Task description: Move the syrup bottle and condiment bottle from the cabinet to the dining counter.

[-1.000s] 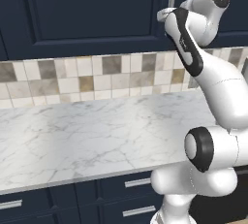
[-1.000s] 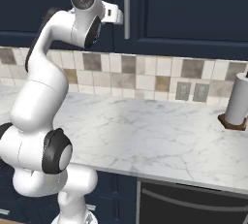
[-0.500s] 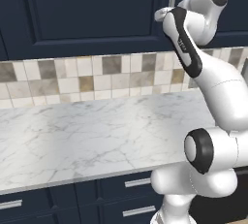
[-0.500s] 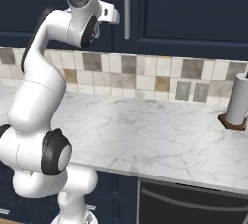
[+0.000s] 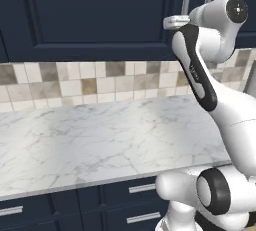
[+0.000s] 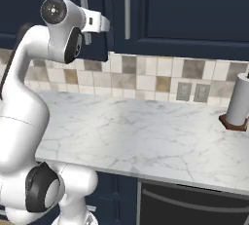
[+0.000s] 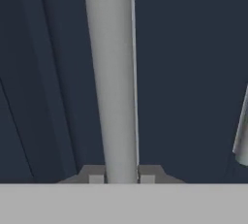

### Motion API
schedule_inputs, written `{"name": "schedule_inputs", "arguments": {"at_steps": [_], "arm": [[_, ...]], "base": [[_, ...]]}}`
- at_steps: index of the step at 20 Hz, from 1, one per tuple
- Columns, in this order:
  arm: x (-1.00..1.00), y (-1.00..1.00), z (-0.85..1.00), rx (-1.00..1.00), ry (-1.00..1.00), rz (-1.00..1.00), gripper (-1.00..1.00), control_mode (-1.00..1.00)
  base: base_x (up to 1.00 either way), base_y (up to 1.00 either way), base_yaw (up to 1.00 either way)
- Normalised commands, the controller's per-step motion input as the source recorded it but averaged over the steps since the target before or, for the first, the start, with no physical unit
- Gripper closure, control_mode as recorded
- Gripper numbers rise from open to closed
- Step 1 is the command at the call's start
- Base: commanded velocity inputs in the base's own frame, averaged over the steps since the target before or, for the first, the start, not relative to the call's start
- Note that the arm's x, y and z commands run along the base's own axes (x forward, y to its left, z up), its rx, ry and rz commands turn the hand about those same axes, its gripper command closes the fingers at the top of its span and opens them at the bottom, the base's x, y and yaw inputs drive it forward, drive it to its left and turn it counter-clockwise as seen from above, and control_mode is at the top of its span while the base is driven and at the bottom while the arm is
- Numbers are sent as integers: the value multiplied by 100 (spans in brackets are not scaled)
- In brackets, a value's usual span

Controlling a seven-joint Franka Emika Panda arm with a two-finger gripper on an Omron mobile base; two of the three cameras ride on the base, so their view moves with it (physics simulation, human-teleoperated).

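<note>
Here the cabinet (image 5: 100, 15) fills the upper wall at twelve o'clock, one door slightly open, above the tiled backsplash (image 5: 100, 82) and marble worktop (image 5: 100, 145). The gripper (image 7: 121, 175) has its jaws closed tight on the cabinet's silver bar handle (image 7: 114, 72). At three o'clock in the right base view stands a paper towel roll (image 6: 239, 101).
</note>
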Motion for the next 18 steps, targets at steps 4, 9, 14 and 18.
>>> {"name": "schedule_inputs", "arguments": {"at_steps": [4, 9, 14, 18], "arm": [[-100, 0, 41, 0, -2, -18, 100, -100], [-100, 0, 20, -1, -1, -17, 100, -100], [-100, 0, 0, 0, -12, -8, 100, -100], [-100, 0, 0, 0, -15, -3, 100, -100]], "base": [[0, 0, 0], [0, 0, 0], [0, 0, 0], [0, 0, 0]]}}
